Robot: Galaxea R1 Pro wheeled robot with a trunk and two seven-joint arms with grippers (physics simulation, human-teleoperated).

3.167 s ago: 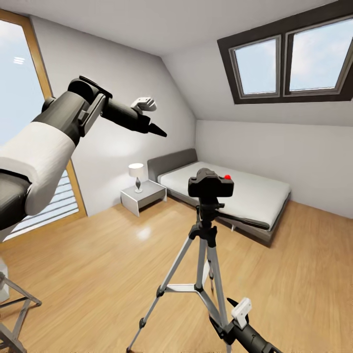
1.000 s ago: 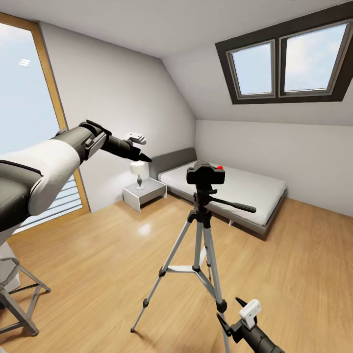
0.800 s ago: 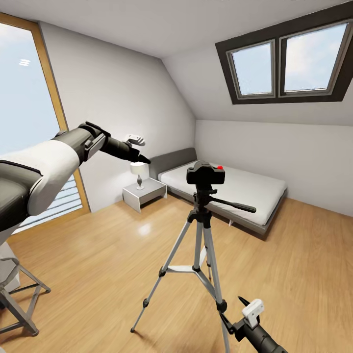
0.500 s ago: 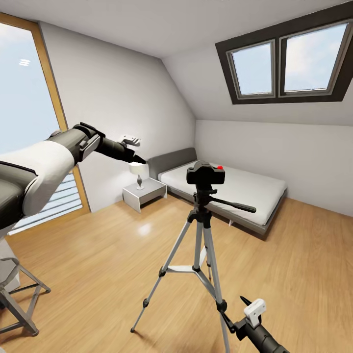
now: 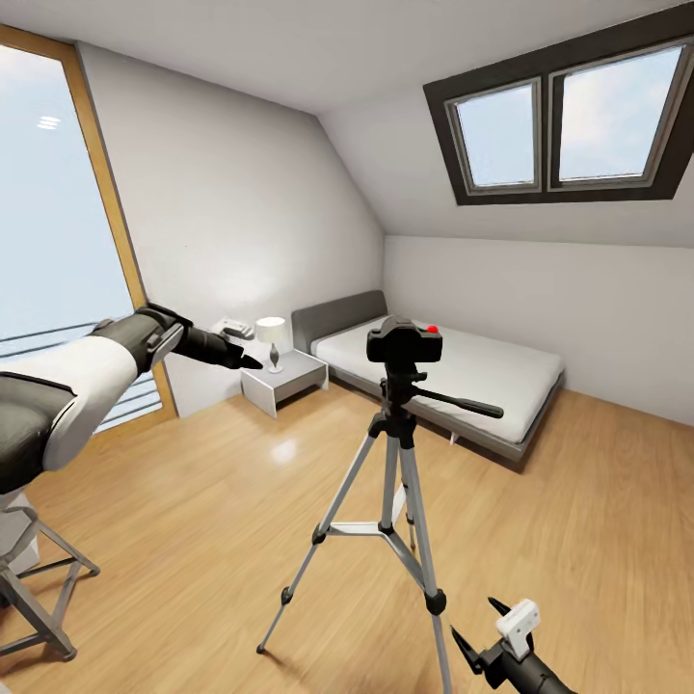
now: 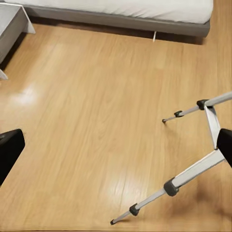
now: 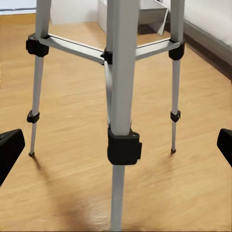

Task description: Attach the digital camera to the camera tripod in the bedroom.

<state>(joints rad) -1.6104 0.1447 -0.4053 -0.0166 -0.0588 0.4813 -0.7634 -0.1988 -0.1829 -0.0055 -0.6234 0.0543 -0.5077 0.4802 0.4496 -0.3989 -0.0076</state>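
A: What's closest to the robot?

B: The right gripper point(image 5: 492, 636), low at the bottom edge of the head view, just beside the camera tripod's point(image 5: 395, 501) nearest leg. Its jaws are apart and hold nothing; in the right wrist view the two black fingertips point(image 7: 10, 147) sit at opposite edges with the tripod legs point(image 7: 121, 96) between them, further off.

A: And the left gripper?

B: The left gripper point(image 5: 236, 349) is held out at the left, off the floor, pointing toward the nightstand point(image 5: 282, 384). Its jaws are also apart and empty; the left wrist view looks down on the wood floor point(image 6: 96, 121) and two tripod legs point(image 6: 193, 169).

A: Where is the digital camera?

B: The digital camera point(image 5: 405, 341) sits on top of the tripod's head, in the middle of the bedroom, red button up, with the black handle point(image 5: 463, 403) sticking out to the right below it.

A: Behind that?

B: The low grey bed point(image 5: 463, 376) against the far wall, a lamp point(image 5: 274, 337) on the nightstand beside it, and skylights point(image 5: 569, 120) in the sloped ceiling
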